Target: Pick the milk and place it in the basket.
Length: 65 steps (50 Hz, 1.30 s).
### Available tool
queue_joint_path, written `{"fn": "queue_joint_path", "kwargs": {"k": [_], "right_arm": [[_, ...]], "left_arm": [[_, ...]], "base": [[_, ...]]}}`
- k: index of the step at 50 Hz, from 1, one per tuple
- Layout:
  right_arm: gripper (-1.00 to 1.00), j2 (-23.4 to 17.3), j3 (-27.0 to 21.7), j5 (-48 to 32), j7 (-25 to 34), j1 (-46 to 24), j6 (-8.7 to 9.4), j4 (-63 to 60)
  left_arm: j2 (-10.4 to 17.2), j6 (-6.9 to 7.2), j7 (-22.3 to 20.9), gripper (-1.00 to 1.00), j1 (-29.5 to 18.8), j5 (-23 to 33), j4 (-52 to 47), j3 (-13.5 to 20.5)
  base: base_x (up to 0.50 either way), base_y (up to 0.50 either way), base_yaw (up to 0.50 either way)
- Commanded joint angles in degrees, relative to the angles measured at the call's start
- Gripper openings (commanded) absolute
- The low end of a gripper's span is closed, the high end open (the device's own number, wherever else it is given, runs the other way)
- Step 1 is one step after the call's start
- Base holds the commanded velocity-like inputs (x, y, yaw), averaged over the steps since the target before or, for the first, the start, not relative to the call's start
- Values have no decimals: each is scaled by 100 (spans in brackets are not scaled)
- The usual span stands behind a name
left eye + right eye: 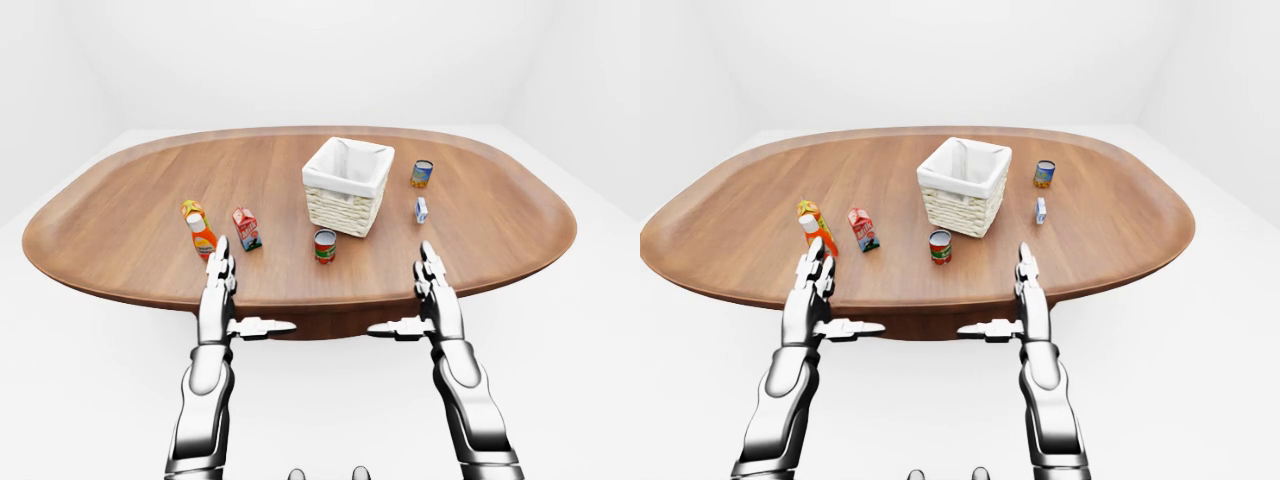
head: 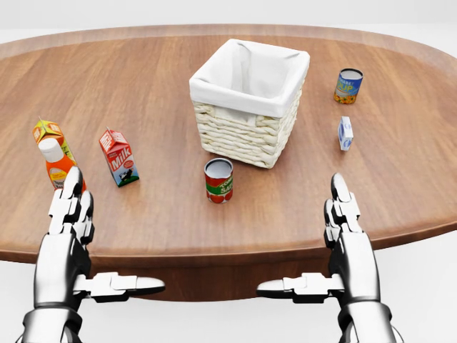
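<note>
Your milk (image 2: 118,157) stands upright on the worktop (image 2: 164,214), left of the basket (image 2: 250,100) in the head view, well apart from the spread, empty fingers (image 2: 71,196) of your left hand (image 2: 64,243).

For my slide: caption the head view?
Open hands hover near the milk carton and basket.

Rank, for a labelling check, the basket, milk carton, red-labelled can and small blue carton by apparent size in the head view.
1. basket
2. milk carton
3. red-labelled can, close to the milk carton in size and nearer the camera, so this order is unsure
4. small blue carton
</note>
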Motion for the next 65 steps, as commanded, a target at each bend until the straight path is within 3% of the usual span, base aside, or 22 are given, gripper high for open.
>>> {"fn": "queue_joint_path", "kwargs": {"k": [1, 5, 6, 7, 11, 18, 23, 27, 32, 35, 37, 42, 65], "right_arm": [[100, 6, 67, -273, -23, 264, 0, -775], [100, 18, 70, -421, -61, 347, 0, -1079], [100, 25, 74, -423, -50, 381, 0, -1227], [100, 29, 71, -418, -44, 391, 0, -1266], [100, 32, 65, -422, -19, 420, 0, -1344], [100, 33, 13, -373, 19, 492, 0, -1650], [100, 34, -57, -336, 40, 511, 0, -1885], [100, 36, -68, -332, 47, 522, 0, -1865], [100, 37, -82, -303, 73, 548, 0, -1954], [100, 45, -103, -237, 113, 597, 0, -2103], [100, 48, -98, -232, 116, 595, 0, -2083], [100, 42, -96, -247, 102, 585, 0, -2064], [100, 43, -164, -170, 156, 590, 0, -2188]], "left_arm": [[96, -158, 29, 100, 245, 580, -883, 175], [1, -190, -5, 100, 428, 783, -1304, 143], [-16, -325, 36, 100, 476, 918, -1296, 86], [-25, -325, 32, 100, 487, 934, -1322, 86], [-60, -118, -87, 100, 592, 854, -1693, 110], [-73, -147, -80, 100, 581, 870, -1717, 126], [-78, -19, -126, 100, 618, 848, -1952, 162], [-82, -148, -106, 100, 644, 909, -1884, 148], [-67, -137, -101, 100, 602, 885, -1868, 209], [-56, -86, -172, 100, 674, 899, -2091, 243], [-59, 40, -245, 100, 691, 845, -2275, 307], [-78, 107, -310, 100, 696, 795, -2433, 386], [-104, -49, -316, 100, 741, 900, -2291, 247]], "base": [[0, 0, 0], [0, 0, 0], [0, 0, 0], [0, 0, 0], [0, 0, 0], [0, 0, 0], [0, 0, 0], [0, 0, 0], [0, 0, 0], [0, 0, 0], [0, 0, 0], [0, 0, 0], [20, 0, 0]]}}
